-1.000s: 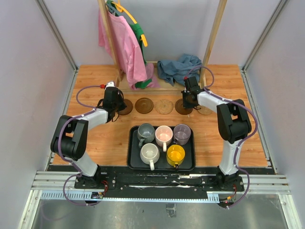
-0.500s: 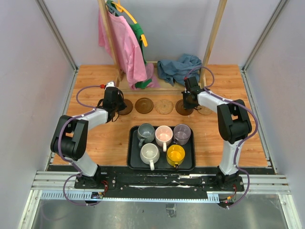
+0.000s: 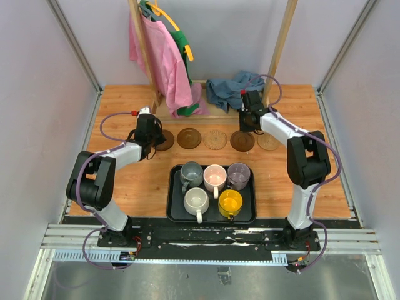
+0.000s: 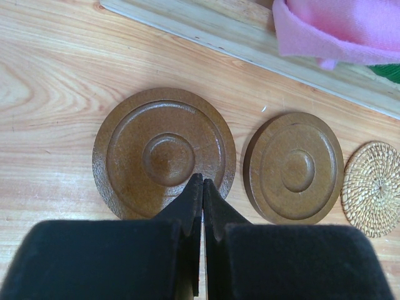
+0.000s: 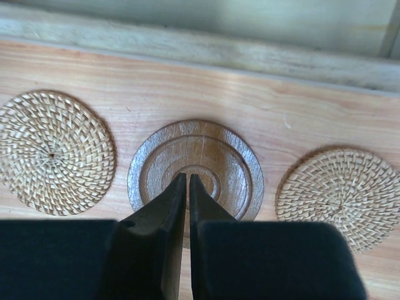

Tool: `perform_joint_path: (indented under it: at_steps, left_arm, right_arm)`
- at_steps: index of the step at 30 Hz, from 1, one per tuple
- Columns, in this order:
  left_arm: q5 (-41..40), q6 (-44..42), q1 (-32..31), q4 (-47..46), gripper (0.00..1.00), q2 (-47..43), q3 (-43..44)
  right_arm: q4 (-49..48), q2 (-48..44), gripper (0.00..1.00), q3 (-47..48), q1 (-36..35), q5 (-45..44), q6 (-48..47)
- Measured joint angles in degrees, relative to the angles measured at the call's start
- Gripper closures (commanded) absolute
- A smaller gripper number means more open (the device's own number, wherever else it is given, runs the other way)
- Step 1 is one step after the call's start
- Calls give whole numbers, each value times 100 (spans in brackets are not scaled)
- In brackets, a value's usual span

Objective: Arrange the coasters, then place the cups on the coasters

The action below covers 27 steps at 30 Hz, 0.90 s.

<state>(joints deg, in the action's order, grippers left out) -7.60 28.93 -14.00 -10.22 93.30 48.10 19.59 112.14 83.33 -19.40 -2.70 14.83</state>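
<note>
- Surface (image 3: pixel 125 181): we see one wooden surface carrying everything. A black tray (image 3: pixel 172 212) sits near the arm bases, and the row of coasters (image 3: pixel 189 137) lies just beyond it.
- Left gripper (image 4: pixel 201 186): clenched with nothing between its jaws, its tips over the near rim of the leftmost dark coaster (image 4: pixel 164 150). We cannot tell whether they touch it.
- Right gripper (image 5: pixel 187 181): likewise clenched and empty, its tips above the centre of the fourth coaster (image 5: pixel 215 150), a dark disc flanked by two woven coasters (image 5: pixel 53 150).
- Cups (image 3: pixel 215 177): all five stand in the tray, three in the far row and two in the near row. None is on a coaster yet.
- Coasters: five discs in one line, apart from one another and roughly evenly spaced.
- Step in hand, as we judge it: final trimming of the row. We advise pushing with shut tips low against a disc's rim, in short strokes, leaving gaps wide enough for the cup handles. The tips should then lift straight up so that no disc is dragged.
</note>
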Motion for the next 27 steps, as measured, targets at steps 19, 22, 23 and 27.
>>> perform_joint_path:
  at_steps: [19, 22, 23, 27]
  left_arm:
    - [-181, -197, 7, 9, 99, -498, -13]
    - [-313, -216, 17, -7, 99, -743, -94]
    - [-345, -216, 24, -33, 99, -804, -144]
    - [-472, -238, 37, -216, 99, -905, -389]
  right_arm:
    - [-142, -2293, 31, -1410, 977, -310, 162]
    - [-264, -2656, 11, -1683, 1598, -310, 308]
    - [-323, -2745, 7, -1733, 1779, -323, 350]
    - [-638, -3023, 2, -1917, 2208, -387, 450]
